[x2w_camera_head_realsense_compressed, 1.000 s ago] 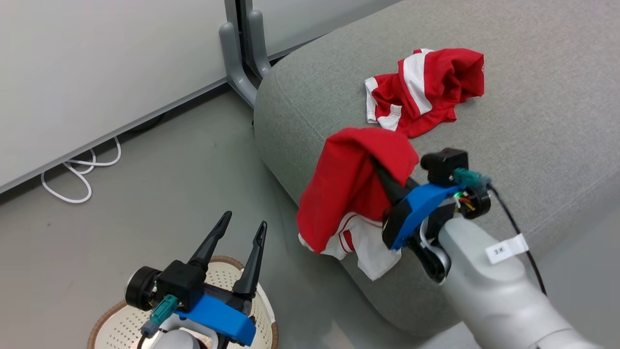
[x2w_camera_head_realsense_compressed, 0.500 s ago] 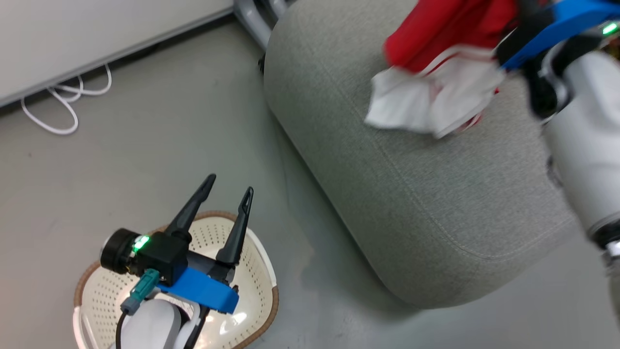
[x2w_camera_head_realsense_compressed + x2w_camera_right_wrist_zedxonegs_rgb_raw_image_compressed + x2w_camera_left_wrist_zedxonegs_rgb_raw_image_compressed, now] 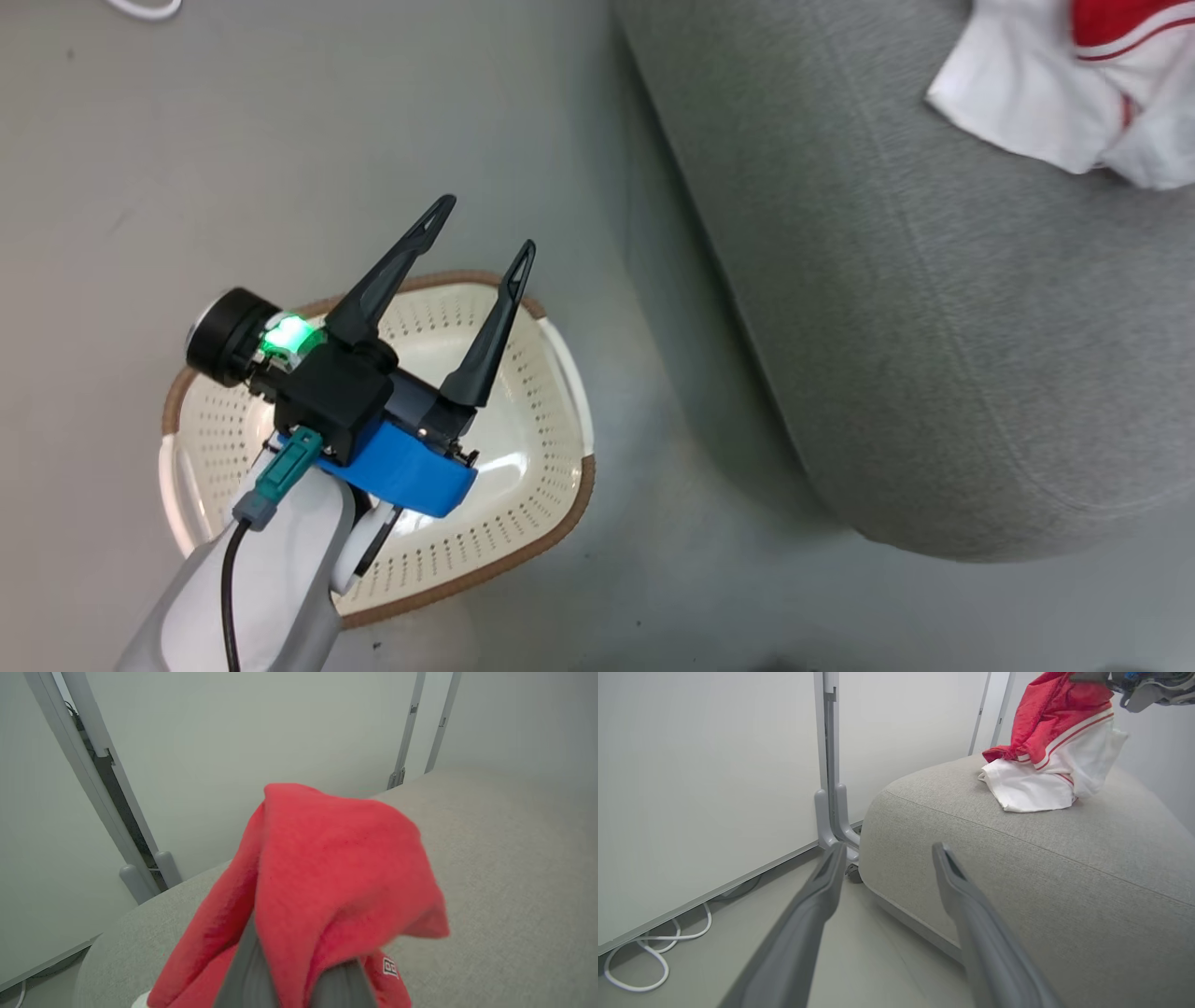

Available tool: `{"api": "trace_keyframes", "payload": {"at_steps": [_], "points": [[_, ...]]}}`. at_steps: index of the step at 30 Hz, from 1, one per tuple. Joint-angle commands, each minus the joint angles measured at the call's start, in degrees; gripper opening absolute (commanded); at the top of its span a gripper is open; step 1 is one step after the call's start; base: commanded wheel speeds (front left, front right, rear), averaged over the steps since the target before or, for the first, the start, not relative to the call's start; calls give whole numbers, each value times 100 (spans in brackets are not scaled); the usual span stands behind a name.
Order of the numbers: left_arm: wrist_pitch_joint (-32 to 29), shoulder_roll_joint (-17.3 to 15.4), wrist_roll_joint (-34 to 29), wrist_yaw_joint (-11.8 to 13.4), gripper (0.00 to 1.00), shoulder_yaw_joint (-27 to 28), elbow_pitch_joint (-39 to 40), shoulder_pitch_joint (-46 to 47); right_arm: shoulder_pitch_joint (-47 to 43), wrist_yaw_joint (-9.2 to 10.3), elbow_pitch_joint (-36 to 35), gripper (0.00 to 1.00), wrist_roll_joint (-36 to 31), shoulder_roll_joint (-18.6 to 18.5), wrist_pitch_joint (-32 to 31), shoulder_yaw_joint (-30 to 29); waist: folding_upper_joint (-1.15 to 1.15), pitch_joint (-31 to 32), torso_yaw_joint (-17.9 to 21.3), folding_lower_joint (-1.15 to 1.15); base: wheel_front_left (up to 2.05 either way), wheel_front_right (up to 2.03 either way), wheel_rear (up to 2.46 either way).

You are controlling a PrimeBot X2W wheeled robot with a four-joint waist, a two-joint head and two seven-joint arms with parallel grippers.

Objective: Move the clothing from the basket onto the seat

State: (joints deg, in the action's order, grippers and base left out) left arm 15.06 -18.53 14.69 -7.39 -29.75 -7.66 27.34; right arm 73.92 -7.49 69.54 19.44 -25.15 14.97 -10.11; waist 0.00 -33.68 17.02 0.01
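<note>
Grey floor (image 3: 280,140) takes the left and bottom of the head view, open on every side of the basket (image 3: 509,523); the basket stands on it, its brown rim apart from the seat (image 3: 934,327), with a strip of bare floor between them; the left gripper (image 3: 487,222) hovers over the basket, jaws spread wide, nothing between them; the seat's rounded edge runs down the right half, and the clothing (image 3: 1027,103) lies on it at the top right corner, white cloth with a red stripe.

Left wrist view: a pale wall panel (image 3: 691,788) with a grey post (image 3: 829,788) stands behind the seat's (image 3: 1041,868) end; a white cable (image 3: 644,970) loops on the floor at the wall's foot; the left gripper's (image 3: 888,848) fingers part over the seat's curved corner; the clothing (image 3: 1055,732) has its white hem resting on the seat top, back from the edge, its red part lifted above.

Right wrist view: the right gripper (image 3: 285,980) is closed on the clothing (image 3: 336,868), red cloth draped over both fingers; the seat (image 3: 514,882) spreads open beyond.
</note>
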Motion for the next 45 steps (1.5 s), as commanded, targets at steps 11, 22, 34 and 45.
{"api": "trace_keyframes", "payload": {"at_steps": [11,22,34,45], "points": [[16,17,32,-10,100,-31,47,155,-839,-1,-374,100,-999,438,31,-1057,0,-266,-323,-1,0,0,0],[16,334,349,-10,100,32,-168,-241,-1410,-1,-482,100,-1979,611,31,-1294,0,725,-402,-1,0,0,0],[16,855,578,-10,100,826,-482,-1523,-2537,-1,-953,100,-2399,991,26,-879,0,2422,-662,-1,0,0,0],[16,1163,497,-10,100,1539,-606,-2307,-4199,-1,-2289,100,-2254,1746,-26,-269,0,3195,-1122,-1,0,0,0]]}}
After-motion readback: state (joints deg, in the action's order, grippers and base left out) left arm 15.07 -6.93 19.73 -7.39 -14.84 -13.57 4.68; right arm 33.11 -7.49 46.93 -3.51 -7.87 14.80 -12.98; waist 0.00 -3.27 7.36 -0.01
